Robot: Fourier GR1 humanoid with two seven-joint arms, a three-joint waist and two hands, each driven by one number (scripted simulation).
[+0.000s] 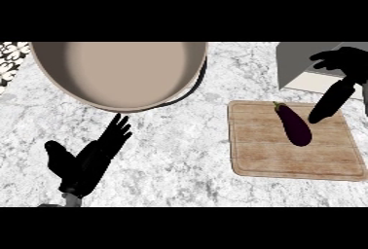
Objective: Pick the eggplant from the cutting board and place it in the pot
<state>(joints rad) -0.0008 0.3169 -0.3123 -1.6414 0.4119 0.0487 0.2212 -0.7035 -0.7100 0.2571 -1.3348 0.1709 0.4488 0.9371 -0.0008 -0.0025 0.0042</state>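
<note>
A dark purple eggplant (293, 124) lies on the wooden cutting board (287, 160) at the right, its stem end pointing away from me. A large beige pot (119, 73) stands at the upper left, with nothing inside. My right hand (343, 61) hovers over the board's far right corner, open, with the fingers spread. Its long thumb (327, 104) reaches down beside the eggplant's right side, and I see no contact. My left hand (90, 158) rests open at the lower left, fingers pointing toward the pot.
A grey and white box-like object (302, 63) sits at the upper right, behind the board and partly hidden by my right hand. Marbled counter (194, 146) lies between the pot and the board. A patterned strip (10, 58) shows at the far left edge.
</note>
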